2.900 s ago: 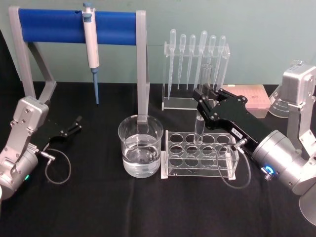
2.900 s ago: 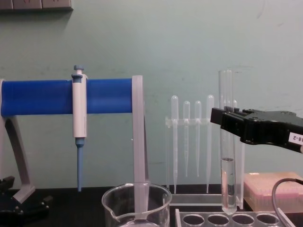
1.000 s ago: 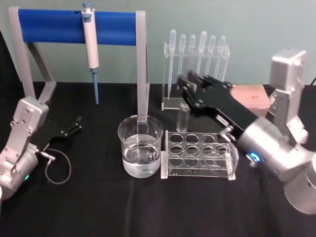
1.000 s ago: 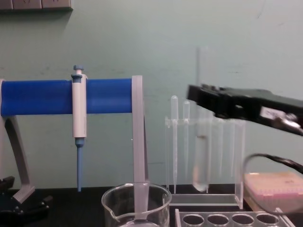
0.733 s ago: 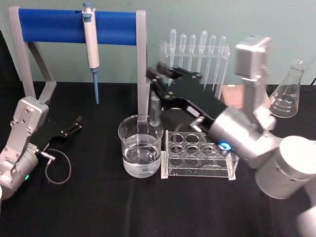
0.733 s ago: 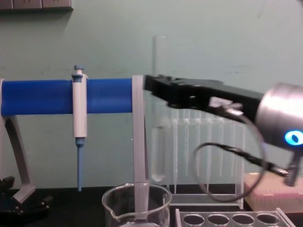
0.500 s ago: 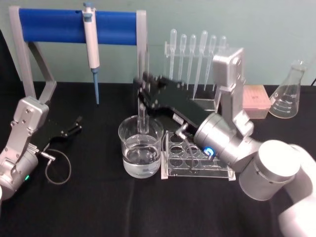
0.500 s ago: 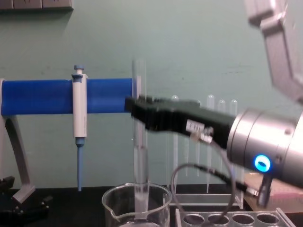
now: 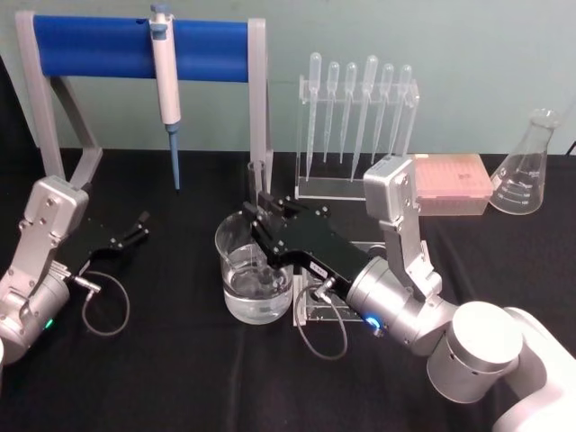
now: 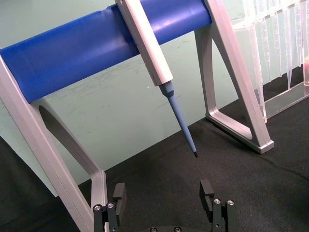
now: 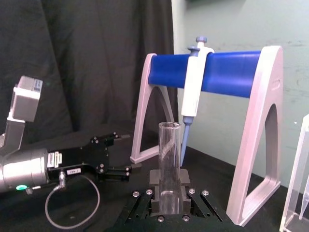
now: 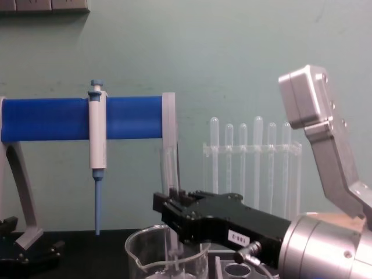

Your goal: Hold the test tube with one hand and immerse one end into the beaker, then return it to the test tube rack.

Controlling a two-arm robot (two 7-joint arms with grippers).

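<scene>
Right tool (image 9: 258, 216) is out over the beaker (image 9: 229, 263), clamped on the test tube (image 9: 255, 175), its flat black jaws pinching the glass from both sides. The right wrist view has the tube (image 11: 169, 159) standing upright, squarely between them.

The open rim pokes up above the tool, and the round-bottomed end runs straight down below it, inside the beaker's wall. From the chest, the tube (image 12: 169, 168) rises above the tool (image 12: 170, 212) with the beaker (image 12: 138, 256) directly beneath. Is the tip actually under the water (image 9: 254, 295)? Can't tell, the tool's body hides it.

Handling now: this is thin, smooth, clear glass. It's light and stiff but slippery, and likely to crack if squeezed hard or knocked on the beaker's rim. Taking it on the upper part looks right, since that leaves the lower length free to dip. The beaker is wide and short with a pour spout, so there's plenty of room for a finger-thick tube.

The test tube rack (image 9: 302, 311), clear plastic with round holes, sits just behind the tool, under its arm. Those holes look snug, so I reckon the return wants a truly vertical tube.

Left tool (image 9: 135, 227) lies parked well off to the far side on the black table (image 9: 180, 378), fingers (image 10: 118, 195) spread apart and holding nothing.
</scene>
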